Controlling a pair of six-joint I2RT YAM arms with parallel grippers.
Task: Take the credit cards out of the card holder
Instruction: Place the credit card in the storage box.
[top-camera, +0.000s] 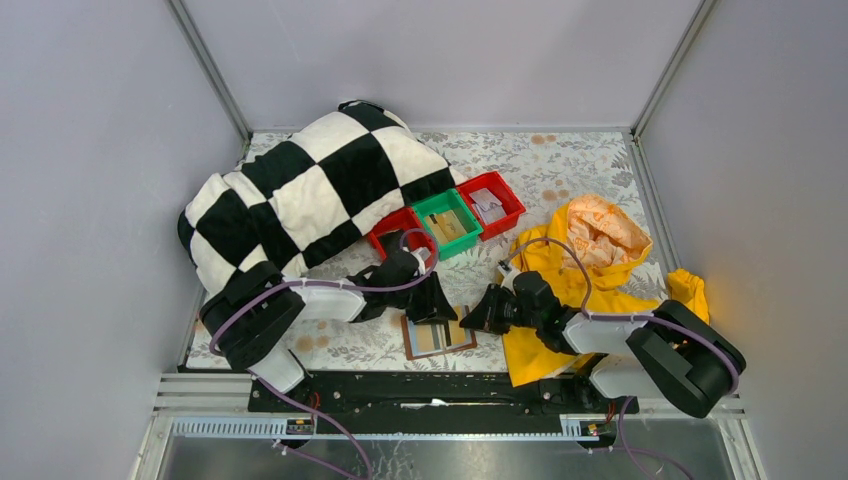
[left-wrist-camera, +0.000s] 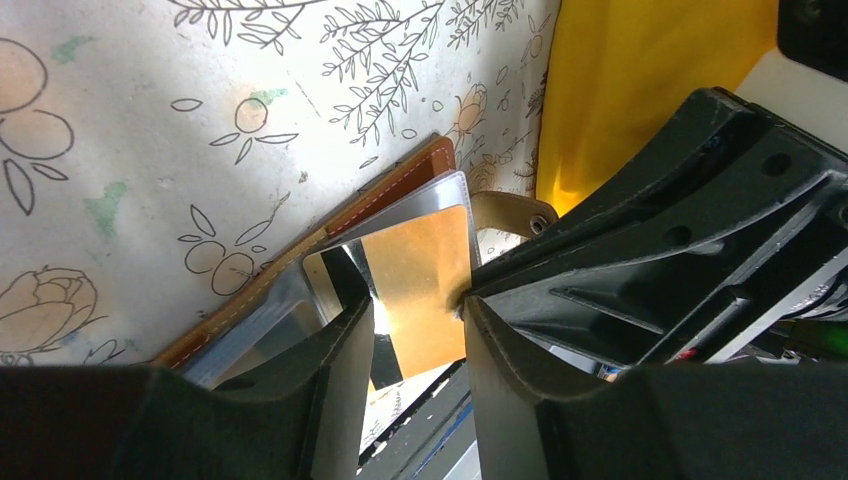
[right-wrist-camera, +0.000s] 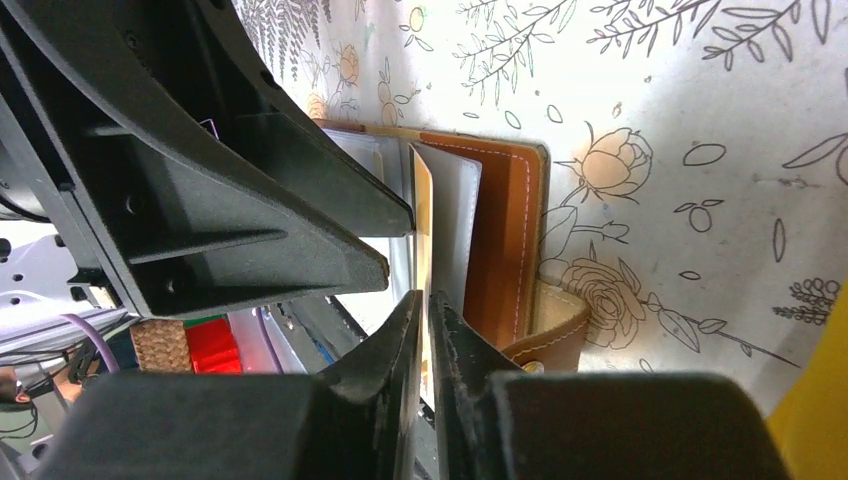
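Card holder (top-camera: 440, 342) lies open on the surface (top-camera: 560, 170), at six o'clock from the green bin (top-camera: 469, 211). Half open and gripping nothing, the left hand (left-wrist-camera: 416, 310) presses on its pockets, probably to pin it. From three o'clock, the right hand (right-wrist-camera: 424, 298), nearly shut, pinches the gold credit card (left-wrist-camera: 420, 270) by its edge, likely to draw it out.

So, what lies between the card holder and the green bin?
The left gripper, jaws pointing down at the far edge of the open card holder; the top view shows it.
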